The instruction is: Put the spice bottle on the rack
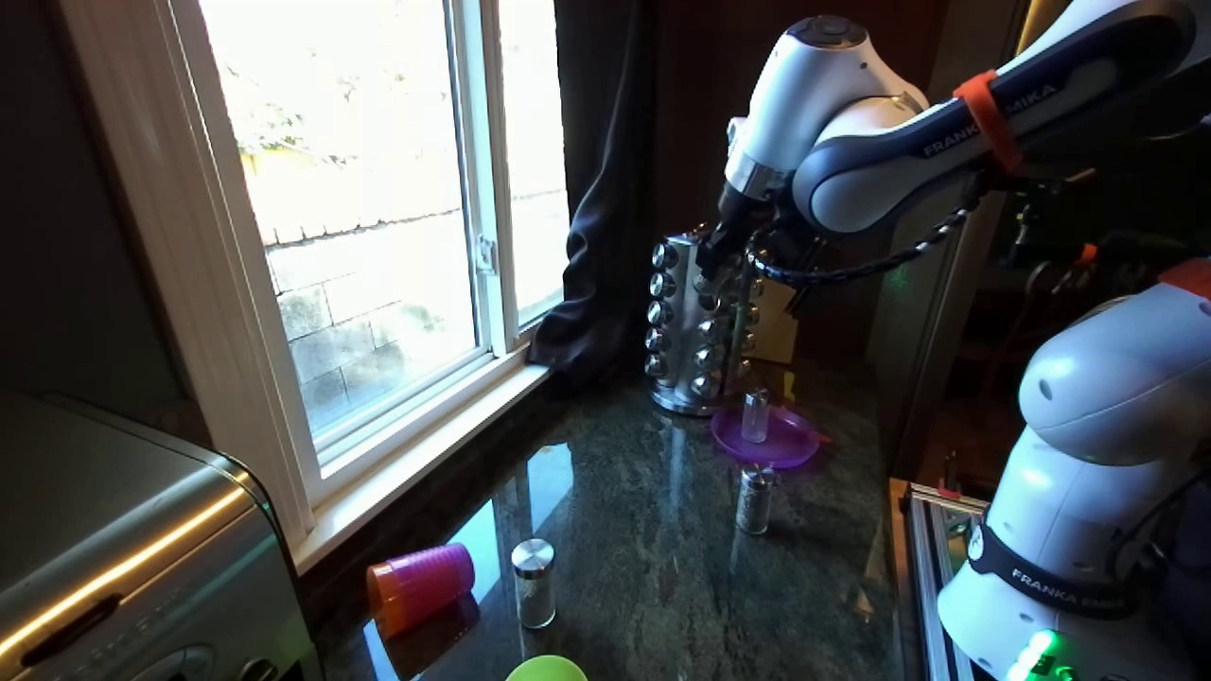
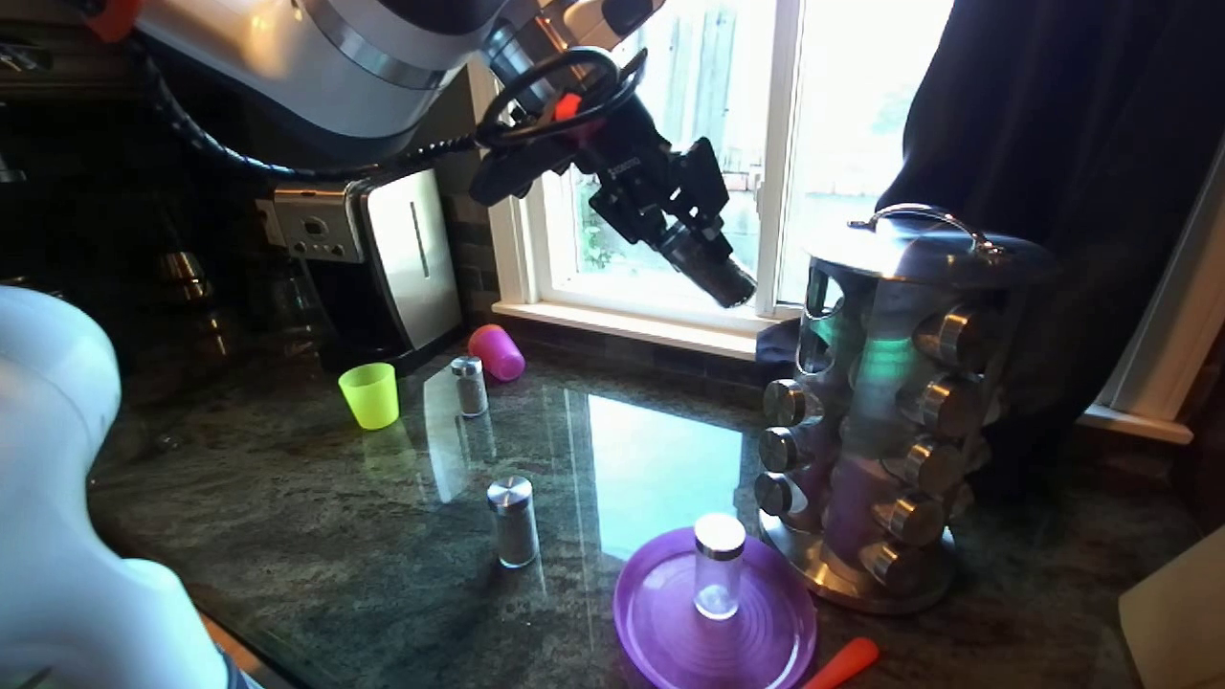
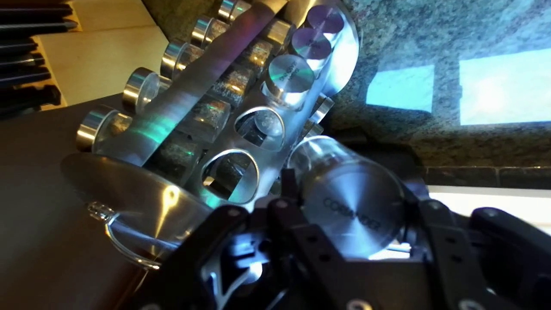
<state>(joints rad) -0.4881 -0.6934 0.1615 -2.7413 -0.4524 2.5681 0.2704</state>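
Green cup [image 1: 547, 670] cut off by bottom edge in exterior view; rack [image 1: 685, 326] partly hidden behind gripper [image 1: 711, 269].

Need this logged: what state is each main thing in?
Glass spice bottle with silver cap: held tilted.
Black two-finger gripper: closed on the bottle.
Silver cylindrical tower rack: upright, partly filled.
Clear glass jar on round purple plate: upright, capped.
Two other glass jars: upright, capped.
Lime-green plastic cup: upright.
Pink-and-orange plastic cup or stack: lying sideways.

Bottle lid [image 3: 353, 206]: "CORIANDER"; arm [image 1: 889, 170]: "FRANKA EMIKA"
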